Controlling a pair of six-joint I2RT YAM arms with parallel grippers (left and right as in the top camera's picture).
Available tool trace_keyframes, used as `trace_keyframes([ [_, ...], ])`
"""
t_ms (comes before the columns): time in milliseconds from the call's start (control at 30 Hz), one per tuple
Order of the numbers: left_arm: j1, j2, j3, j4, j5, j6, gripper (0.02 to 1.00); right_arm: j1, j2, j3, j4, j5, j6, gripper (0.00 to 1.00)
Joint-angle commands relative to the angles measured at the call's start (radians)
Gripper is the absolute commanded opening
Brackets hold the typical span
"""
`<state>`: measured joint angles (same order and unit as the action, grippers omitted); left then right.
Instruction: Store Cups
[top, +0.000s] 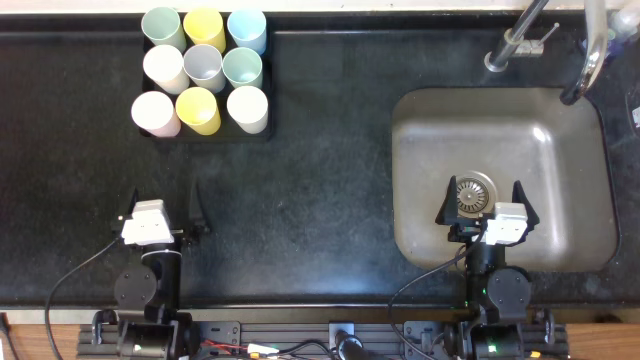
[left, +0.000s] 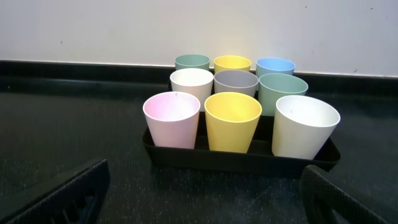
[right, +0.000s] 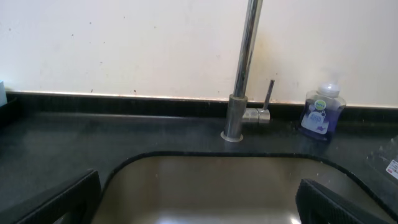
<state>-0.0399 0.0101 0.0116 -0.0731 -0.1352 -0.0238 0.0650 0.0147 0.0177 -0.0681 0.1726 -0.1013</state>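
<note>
A black tray (top: 272, 128) stands at the back left of the dark counter, packed with several upright cups in three rows. In its front row are a pink cup (top: 155, 113), a yellow cup (top: 198, 109) and a white cup (top: 247, 107). The left wrist view faces that tray (left: 242, 163), with the pink cup (left: 172, 118) and yellow cup (left: 232, 121) nearest. My left gripper (top: 165, 205) stands open over bare counter, well short of the tray and holding nothing. My right gripper (top: 484, 202) is open and empty over the steel sink (top: 560, 150).
A chrome faucet (top: 520, 35) rises behind the sink, also seen as the faucet (right: 244, 68) in the right wrist view. A blue soap bottle (right: 323, 112) stands beside it. Open black counter (top: 330, 200) lies between tray and sink.
</note>
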Motion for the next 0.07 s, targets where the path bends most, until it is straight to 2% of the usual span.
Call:
trace_keyframes([
  [33,-0.012,-0.008,-0.004,0.002,-0.012,-0.007,0.998,-0.006,-0.011,-0.013,0.005,0.004,0.000,0.998],
  [67,-0.012,-0.008,-0.004,0.002,-0.012,-0.008,0.998,-0.006,-0.011,-0.013,0.005,0.004,0.000,0.998],
])
